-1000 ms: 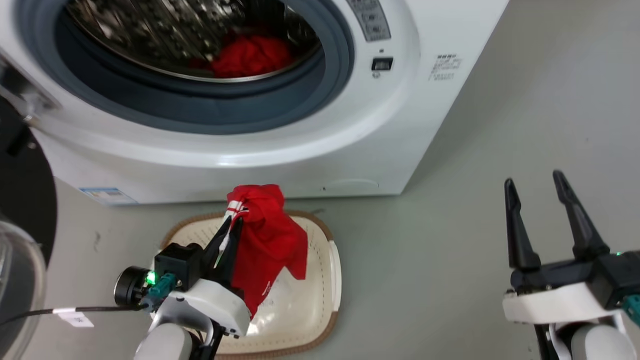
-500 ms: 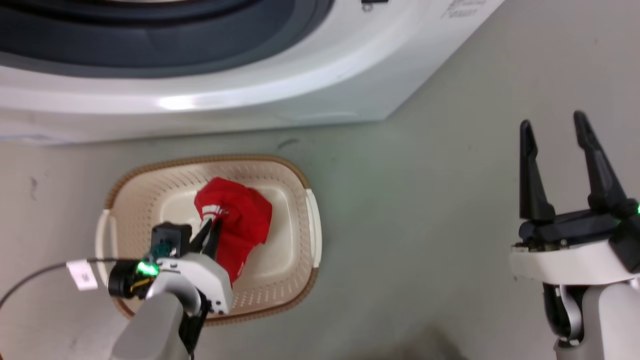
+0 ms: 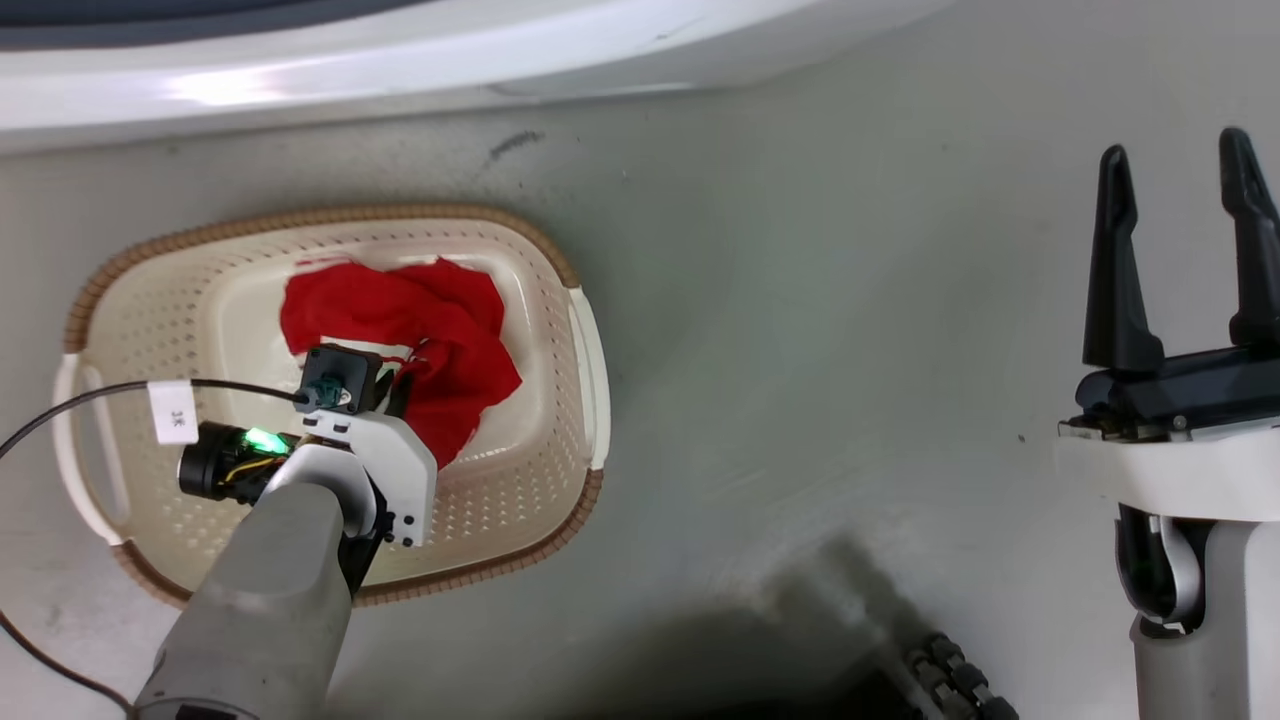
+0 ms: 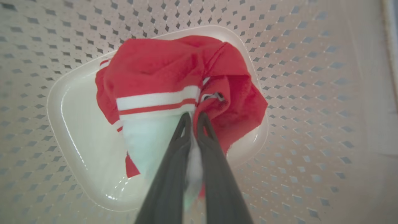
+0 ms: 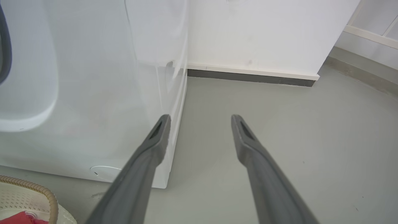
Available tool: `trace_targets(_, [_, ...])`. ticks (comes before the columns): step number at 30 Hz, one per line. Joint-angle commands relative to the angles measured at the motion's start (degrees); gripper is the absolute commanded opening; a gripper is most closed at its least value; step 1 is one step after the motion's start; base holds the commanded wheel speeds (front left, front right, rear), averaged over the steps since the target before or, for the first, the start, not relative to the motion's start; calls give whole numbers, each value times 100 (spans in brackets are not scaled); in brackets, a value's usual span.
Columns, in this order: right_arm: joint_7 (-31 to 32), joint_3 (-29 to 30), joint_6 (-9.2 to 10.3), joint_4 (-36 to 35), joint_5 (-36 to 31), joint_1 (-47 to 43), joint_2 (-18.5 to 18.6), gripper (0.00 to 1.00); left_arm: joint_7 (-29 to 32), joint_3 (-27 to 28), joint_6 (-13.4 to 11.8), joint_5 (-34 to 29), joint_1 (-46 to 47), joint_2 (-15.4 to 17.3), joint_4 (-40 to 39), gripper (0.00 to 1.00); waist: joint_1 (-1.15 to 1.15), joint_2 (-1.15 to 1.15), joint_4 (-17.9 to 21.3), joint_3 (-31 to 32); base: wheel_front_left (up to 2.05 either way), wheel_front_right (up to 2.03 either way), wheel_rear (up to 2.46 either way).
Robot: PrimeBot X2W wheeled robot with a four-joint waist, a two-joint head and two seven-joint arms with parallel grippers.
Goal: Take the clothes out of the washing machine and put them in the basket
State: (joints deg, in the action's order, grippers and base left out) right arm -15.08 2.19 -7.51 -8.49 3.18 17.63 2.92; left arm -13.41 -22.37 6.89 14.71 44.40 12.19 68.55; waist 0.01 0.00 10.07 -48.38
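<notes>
A red garment of the clothes [image 3: 420, 320] lies spread on the floor of the cream basket [image 3: 560, 270]. My left gripper [image 3: 400, 385] reaches down into the basket and is shut on the garment. The left wrist view shows its fingers [image 4: 174, 155] pinching pale fabric beside the white stripes of the clothes [image 4: 161, 71], over the basket [image 4: 295, 124] bottom. My right gripper [image 3: 1180, 170] hangs open and empty over bare floor at the right. The washing machine [image 3: 450, 70] shows its white lower front along the top edge; in the right wrist view the washing machine [image 5: 93, 77] stands left of my right gripper [image 5: 200, 119].
A black cable with a white tag [image 3: 172, 412] runs from my left wrist across the basket's left side. A dark shadow and part of my base [image 3: 950, 670] lie at the bottom. A white wall with dark skirting [image 5: 248, 76] stands behind the machine. Grey floor [image 3: 850, 350] spreads to the right.
The head camera has tilted downward, so the drum has left the picture. My left gripper has lowered the red garment from above the basket onto its bottom, where the fabric has spread out.
</notes>
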Motion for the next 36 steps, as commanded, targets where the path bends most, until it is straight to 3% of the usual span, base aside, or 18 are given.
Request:
trace_targets(1, [-14, 10, 4, -31, 29, 87, -7, 100, 6, -51, 14, -47, 109, 11, 78, 0, -1, 0, 77, -189, 0, 0, 0])
trace_targets(9, [-14, 12, 4, 4, 72, 142, -7, 100, 213, -264, 33, -101, 202, -15, 412, 0, -1, 0, 108, -240, 0, 0, 0])
trace_targets(10, [-14, 10, 4, 16, 73, 134, -6, 100, 218, -251, 36, -58, 173, -34, 432, 13, -1, 0, 104, -202, 0, 0, 0])
trace_targets(11, [-14, 8, 4, 23, 79, 127, -6, 100, 232, -268, 38, -51, 148, -48, 446, 100, -1, 0, 98, -161, 0, 0, 0])
trace_targets(24, [-14, -76, 4, 239, -53, -321, -6, 100, -174, -185, 41, 264, -370, -294, 286, 100, -1, 0, -161, 1013, 0, 0, 0])
trace_targets(36, [-14, -154, 4, 354, -200, -767, -5, 100, -179, 410, -321, 329, -1439, -335, -1480, 100, -1, 0, -418, 2022, 0, 0, 0])
